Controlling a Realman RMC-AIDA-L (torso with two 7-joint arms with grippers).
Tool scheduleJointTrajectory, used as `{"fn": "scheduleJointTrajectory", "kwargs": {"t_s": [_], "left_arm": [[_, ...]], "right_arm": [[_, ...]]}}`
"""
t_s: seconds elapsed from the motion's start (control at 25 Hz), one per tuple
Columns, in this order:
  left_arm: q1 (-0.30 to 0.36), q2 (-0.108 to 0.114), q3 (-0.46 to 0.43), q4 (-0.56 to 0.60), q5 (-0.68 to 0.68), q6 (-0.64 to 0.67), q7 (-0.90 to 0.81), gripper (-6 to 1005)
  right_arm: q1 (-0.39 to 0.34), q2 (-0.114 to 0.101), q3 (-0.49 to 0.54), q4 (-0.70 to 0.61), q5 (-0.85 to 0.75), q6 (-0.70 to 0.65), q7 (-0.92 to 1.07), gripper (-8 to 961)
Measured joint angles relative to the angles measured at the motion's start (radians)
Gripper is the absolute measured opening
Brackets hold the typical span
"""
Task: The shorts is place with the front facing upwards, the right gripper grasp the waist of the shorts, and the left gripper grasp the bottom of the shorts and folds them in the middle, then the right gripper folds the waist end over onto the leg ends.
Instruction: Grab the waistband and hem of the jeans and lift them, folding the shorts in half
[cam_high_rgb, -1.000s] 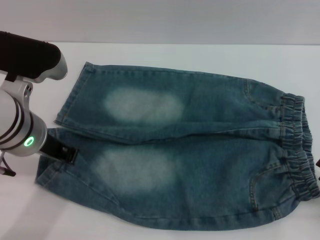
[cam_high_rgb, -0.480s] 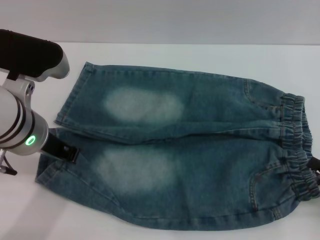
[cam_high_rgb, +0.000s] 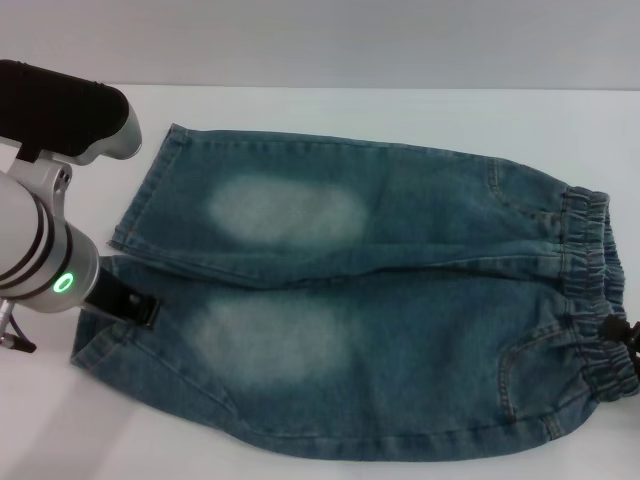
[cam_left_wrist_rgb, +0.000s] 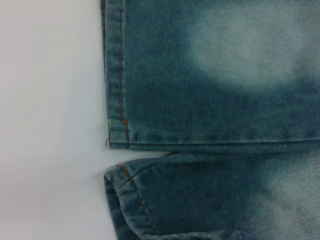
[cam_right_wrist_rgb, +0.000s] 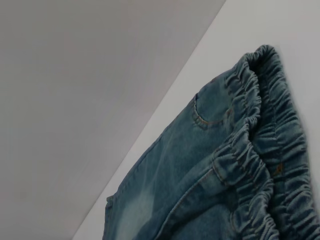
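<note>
The long blue denim shorts (cam_high_rgb: 360, 310) with pale faded thigh patches are spread flat on the white table (cam_high_rgb: 330, 110), the gathered elastic waist (cam_high_rgb: 595, 290) towards the robot's right and the straight stitched leg hems (cam_left_wrist_rgb: 116, 75) towards its left. The left end effector (cam_high_rgb: 125, 300), black on a silver-white arm, is seen at the near leg's hem; whether it is released or clenched cannot be told. Small dark parts of the right end effector (cam_high_rgb: 620, 330) are seen touching the waist, its state likewise hidden.
</note>
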Motion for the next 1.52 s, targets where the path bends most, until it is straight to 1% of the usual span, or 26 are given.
{"fn": "scheduleJointTrajectory", "kwargs": {"t_s": [0.24,0.4,0.68,0.76,1.0,1.2,1.36,1.52], "left_arm": [[-0.001,0.0,0.0,0.0,0.0,0.0,-0.001,17],[-0.001,0.0,0.0,0.0,0.0,0.0,-0.002,18],[-0.002,0.0,0.001,0.0,0.0,0.0,-0.003,18],[-0.001,0.0,0.002,0.0,0.0,0.0,-0.003,18],[-0.001,-0.001,0.007,0.0,-0.001,0.002,-0.004,17],[-0.001,-0.003,0.012,-0.006,-0.001,0.011,-0.006,17],[0.009,-0.003,0.013,-0.014,-0.002,0.029,-0.006,17],[0.016,-0.002,0.012,-0.016,-0.002,0.054,-0.006,17]], "right_arm": [[0.001,-0.001,-0.001,0.001,-0.008,-0.021,0.01,774],[0.002,-0.003,-0.001,0.006,-0.005,-0.064,0.006,714],[0.012,-0.01,-0.002,0.008,-0.011,-0.072,0.007,609],[0.012,-0.012,-0.002,0.008,-0.016,-0.073,0.011,362],[0.017,-0.014,-0.02,0.008,-0.026,-0.073,0.027,128],[0.023,-0.014,-0.034,0.008,-0.026,-0.094,0.029,6],[0.023,-0.015,-0.028,0.02,-0.013,-0.138,0.033,6],[0.017,-0.017,-0.018,0.042,0.059,-0.203,0.058,6]]}}
